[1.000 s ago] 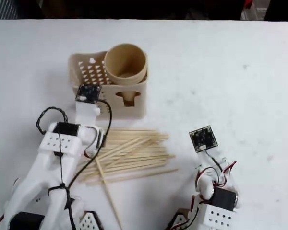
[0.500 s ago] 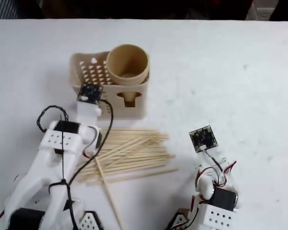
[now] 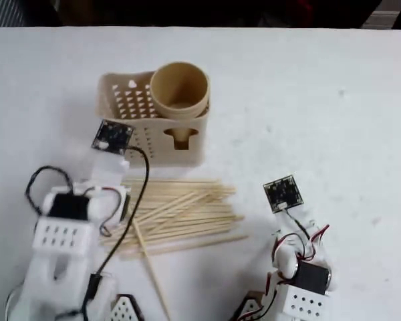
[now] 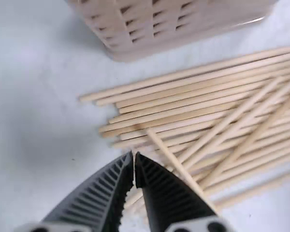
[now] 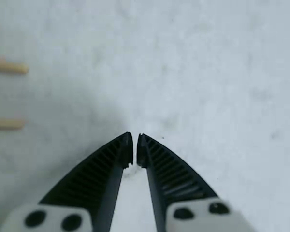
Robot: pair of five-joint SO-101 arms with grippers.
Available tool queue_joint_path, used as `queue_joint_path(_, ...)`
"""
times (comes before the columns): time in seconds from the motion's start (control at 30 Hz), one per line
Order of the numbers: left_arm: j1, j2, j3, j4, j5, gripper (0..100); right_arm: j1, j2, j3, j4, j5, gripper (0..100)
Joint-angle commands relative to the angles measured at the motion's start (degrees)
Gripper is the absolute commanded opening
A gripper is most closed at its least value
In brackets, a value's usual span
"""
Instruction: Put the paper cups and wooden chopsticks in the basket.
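A tan paper cup (image 3: 179, 90) stands inside the beige perforated basket (image 3: 123, 100) at the back of the table. In front of the basket, several wooden chopsticks (image 3: 180, 210) lie in a loose pile, with one stick (image 3: 150, 271) angled out toward the front. The left arm (image 3: 70, 221) is at the pile's left end. Its left gripper (image 4: 134, 155) is shut and empty, just above the stick ends (image 4: 135, 128), and the basket wall (image 4: 174, 24) lies beyond. The right gripper (image 5: 134, 137) is shut and empty over bare table, with the right arm (image 3: 297, 267) to the right of the pile.
The white table (image 3: 321, 100) has open room on the right and behind the basket. Several chopstick ends (image 5: 7, 67) show at the edge of the right wrist view.
The left arm has pulled back from the basket's front wall, leftward and toward the front, over the pile's left end. The cup and the basket have shifted slightly to the right; the right arm has not moved.
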State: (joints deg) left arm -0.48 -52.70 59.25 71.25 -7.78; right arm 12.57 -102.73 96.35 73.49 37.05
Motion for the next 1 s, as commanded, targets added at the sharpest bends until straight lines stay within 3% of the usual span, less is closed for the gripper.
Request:
queue_joint_path(0.0, -1.36, -14.99, -3.87, 6.86, -10.90, 3, 0.22, -0.57, 0.53, 0.31, 0.53, 3.3)
queue_joint_path(0.1, 1.01, -15.69, -4.31, 13.45, -21.19, 6, 0.22, -0.57, 0.53, 0.31, 0.53, 3.3)
queue_joint_path(0.27, 7.08, -9.54, -9.05, 26.64, -50.20, 9, 0.22, -0.57, 0.53, 0.31, 0.53, 3.3)
queue_joint_path(0.37, 11.03, -5.85, -11.16, 29.89, -61.98, 11, 0.22, -0.57, 0.53, 0.31, 0.53, 3.3)
queue_joint_path(0.57, 15.08, 4.53, -10.11, 23.30, -70.51, 25, 0.22, -0.57, 0.53, 0.31, 0.53, 3.3)
queue_joint_path(0.77, 15.25, 14.46, -7.03, 12.84, -76.84, 26, 0.22, -0.57, 0.53, 0.31, 0.53, 3.3)
queue_joint_path(0.97, 16.22, 20.18, -2.20, 2.29, -78.59, 26, 0.22, -0.57, 0.53, 0.31, 0.53, 3.3)
